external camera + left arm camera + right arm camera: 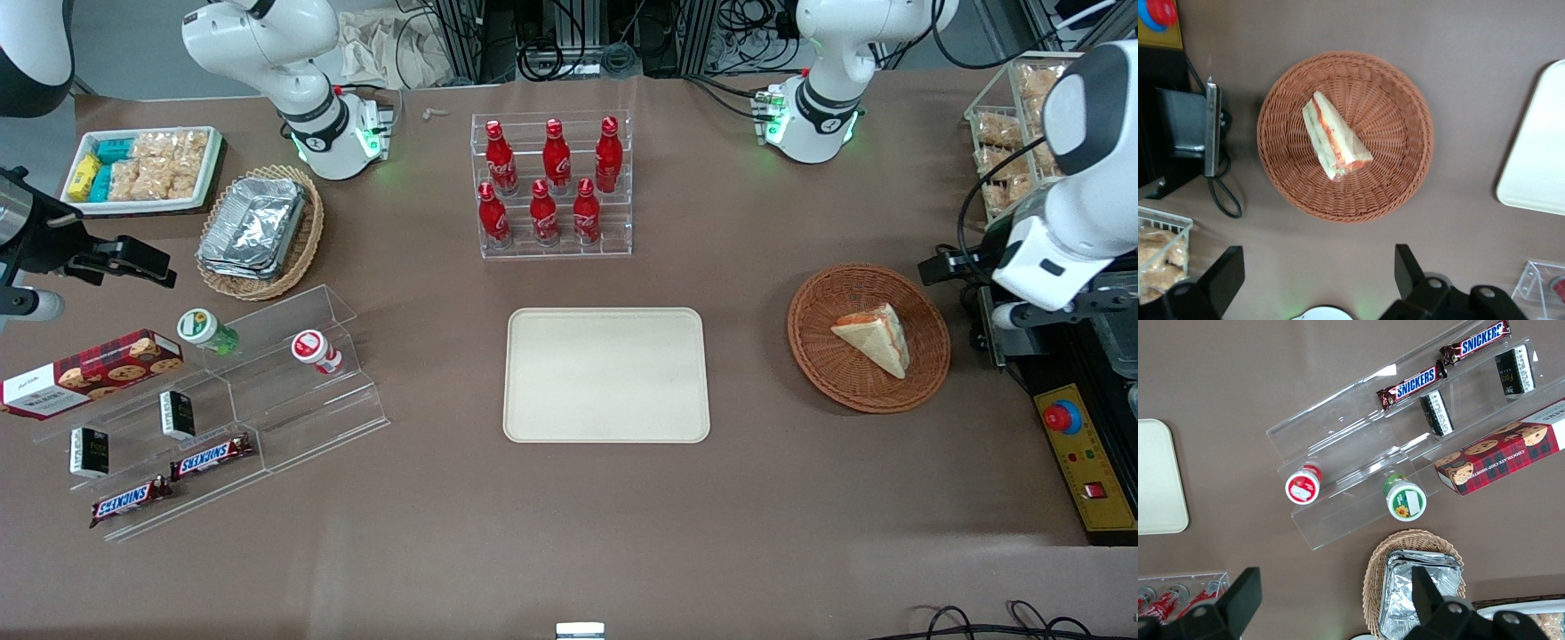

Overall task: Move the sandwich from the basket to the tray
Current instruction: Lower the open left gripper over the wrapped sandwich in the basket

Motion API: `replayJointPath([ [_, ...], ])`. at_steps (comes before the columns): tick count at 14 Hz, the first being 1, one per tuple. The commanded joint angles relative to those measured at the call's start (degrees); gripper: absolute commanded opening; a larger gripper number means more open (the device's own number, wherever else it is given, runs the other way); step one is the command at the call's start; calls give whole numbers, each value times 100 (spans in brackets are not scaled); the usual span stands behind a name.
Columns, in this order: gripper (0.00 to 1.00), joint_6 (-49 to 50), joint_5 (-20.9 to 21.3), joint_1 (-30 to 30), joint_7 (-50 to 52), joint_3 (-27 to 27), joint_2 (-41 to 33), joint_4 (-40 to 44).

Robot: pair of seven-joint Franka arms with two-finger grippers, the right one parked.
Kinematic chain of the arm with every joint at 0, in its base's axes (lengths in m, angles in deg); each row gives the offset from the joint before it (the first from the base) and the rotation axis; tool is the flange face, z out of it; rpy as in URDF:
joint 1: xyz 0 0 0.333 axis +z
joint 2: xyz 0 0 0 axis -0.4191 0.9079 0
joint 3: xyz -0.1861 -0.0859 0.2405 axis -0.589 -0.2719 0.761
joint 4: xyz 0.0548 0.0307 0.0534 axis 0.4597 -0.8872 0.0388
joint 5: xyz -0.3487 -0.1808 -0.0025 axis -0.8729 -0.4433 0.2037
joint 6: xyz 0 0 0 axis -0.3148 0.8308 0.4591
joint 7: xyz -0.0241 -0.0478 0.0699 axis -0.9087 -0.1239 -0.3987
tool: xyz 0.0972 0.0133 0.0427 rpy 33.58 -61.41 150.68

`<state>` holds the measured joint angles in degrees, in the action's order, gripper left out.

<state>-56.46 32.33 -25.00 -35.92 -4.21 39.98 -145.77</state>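
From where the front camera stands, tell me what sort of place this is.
Probably a robot lab staged as a snack counter. Red soda bottles stand in a clear rack, a sandwich lies in a basket beside an empty tray, and cables run along the table edge. The gripper hangs open above the basket.

tray (1538, 153) cut by wrist view edge, hand (1318, 280) visible in front view

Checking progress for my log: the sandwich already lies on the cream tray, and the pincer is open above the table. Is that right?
Not quite. The sandwich lies in the basket, as the left wrist view shows; the cream tray holds nothing. The pincer is indeed open above the table, beside the basket.
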Motion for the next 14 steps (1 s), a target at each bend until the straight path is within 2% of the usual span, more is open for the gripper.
replayJointPath([
  [1, 100, -764, 54, 4, 289, 95, -244, -955],
  [4, 100, -1687, 63, -5, 1095, 122, -200, -1791],
  [6, 100, -1883, 89, -5, 1721, 113, 54, -1828],
  [9, 100, -2286, 125, 4, 1890, 139, 519, -1854],
  [12, 100, -2717, 72, -5, 2021, 385, 863, -1845],
  [14, 100, -3033, 11, -5, 2398, 377, 1126, -1837],
])
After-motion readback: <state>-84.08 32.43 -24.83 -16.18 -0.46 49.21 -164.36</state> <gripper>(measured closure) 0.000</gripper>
